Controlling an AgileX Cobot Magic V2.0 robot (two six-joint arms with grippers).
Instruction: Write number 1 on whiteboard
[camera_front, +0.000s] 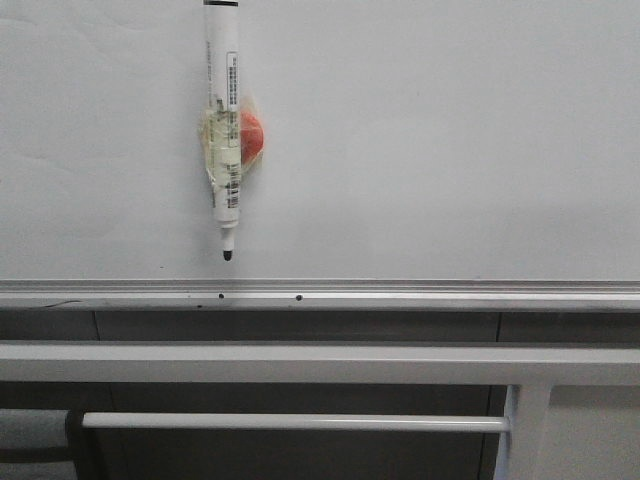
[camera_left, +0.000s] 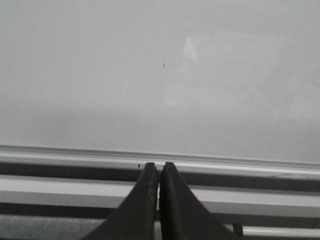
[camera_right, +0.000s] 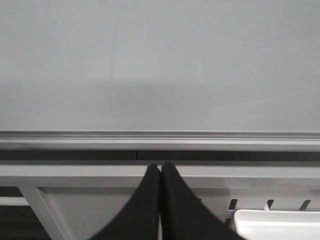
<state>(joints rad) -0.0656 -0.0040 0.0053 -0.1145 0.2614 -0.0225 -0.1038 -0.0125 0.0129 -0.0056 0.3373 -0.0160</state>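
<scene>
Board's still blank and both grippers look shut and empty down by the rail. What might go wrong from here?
1. The marker pen hangs tip-down against the whiteboard, uncapped; a clumsy grab may smear a stray mark.
2. The left gripper and right gripper are both shut with nothing between the fingers; either must open before reaching, or it will likely knock the pen.
3. The taped red ball makes the grip area lumpy, so the pen might twist.

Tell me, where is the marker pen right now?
In the front view, the marker pen hangs tip-down against the whiteboard, left of centre, its tip just above the silver rail.
</scene>
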